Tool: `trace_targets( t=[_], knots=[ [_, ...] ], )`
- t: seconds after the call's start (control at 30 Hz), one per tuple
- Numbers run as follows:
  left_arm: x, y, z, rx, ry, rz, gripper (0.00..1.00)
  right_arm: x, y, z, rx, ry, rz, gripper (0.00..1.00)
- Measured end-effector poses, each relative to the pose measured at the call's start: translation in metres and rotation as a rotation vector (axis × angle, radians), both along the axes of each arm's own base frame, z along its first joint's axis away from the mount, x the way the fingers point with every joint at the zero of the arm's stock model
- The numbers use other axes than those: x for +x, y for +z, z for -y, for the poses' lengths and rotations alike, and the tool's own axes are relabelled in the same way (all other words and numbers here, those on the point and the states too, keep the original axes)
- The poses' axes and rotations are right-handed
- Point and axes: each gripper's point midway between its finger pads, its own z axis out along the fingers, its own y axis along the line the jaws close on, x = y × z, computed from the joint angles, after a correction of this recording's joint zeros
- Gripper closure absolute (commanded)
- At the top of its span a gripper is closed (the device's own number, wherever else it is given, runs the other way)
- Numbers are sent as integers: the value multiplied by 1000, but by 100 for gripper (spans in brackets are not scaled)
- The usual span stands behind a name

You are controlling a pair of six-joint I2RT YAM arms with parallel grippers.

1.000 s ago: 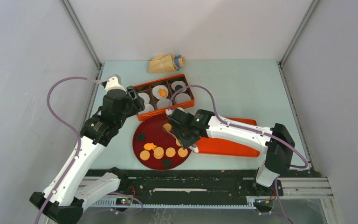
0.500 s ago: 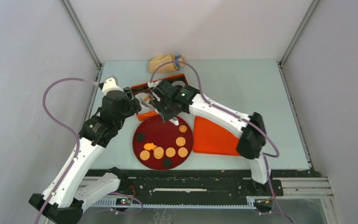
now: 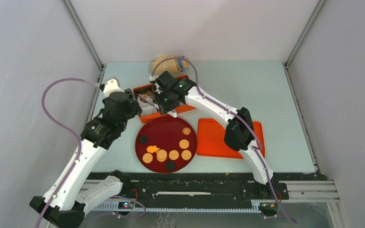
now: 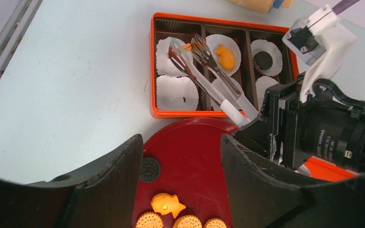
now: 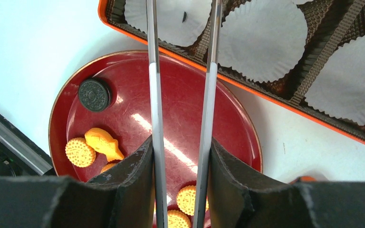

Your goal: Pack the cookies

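Observation:
The dark red plate (image 3: 164,130) holds several cookies: tan discs (image 3: 173,155), two dark discs (image 3: 143,139) and an orange fish-shaped one (image 3: 153,149). My right gripper (image 3: 164,102) is shut on metal tongs (image 4: 209,80) and reaches over the orange box (image 4: 153,61). The tong tips hang over the box's far left liner with a small orange piece (image 4: 188,46) between them. In the box, one liner holds a fish cookie (image 4: 225,56) and another a dark cookie (image 4: 264,58). My left gripper (image 4: 180,142) is open and empty by the box's left end.
The orange lid (image 3: 218,137) lies right of the plate. A tan bag (image 3: 166,62) lies behind the box, partly hidden by the right arm. Several white liners (image 5: 261,38) in the box are empty. Grey walls close in the table.
My right arm has swung with the tongs from the plate's right side up to the orange box. The left arm has barely moved.

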Motion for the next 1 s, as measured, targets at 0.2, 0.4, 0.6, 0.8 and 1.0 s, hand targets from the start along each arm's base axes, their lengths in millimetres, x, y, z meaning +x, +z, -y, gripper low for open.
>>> trace_targets(
  t=[0.2, 0.4, 0.6, 0.8, 1.0],
  knots=[
    [3, -5, 1, 10, -1, -19, 34, 2, -5, -3, 11, 21, -11, 51],
    [3, -6, 1, 11, -1, -20, 34, 1, -14, -8, 15, 38, -21, 50],
    [3, -5, 1, 10, -1, -18, 34, 9, -15, -9, 27, 28, -3, 51],
    [0, -1, 2, -2, -8, -4, 34, 7, -23, 10, -19, -10, 9, 52],
    [-1, 1, 3, -13, -18, 2, 34, -41, 36, 60, -19, -22, 88, 52]
  ],
)
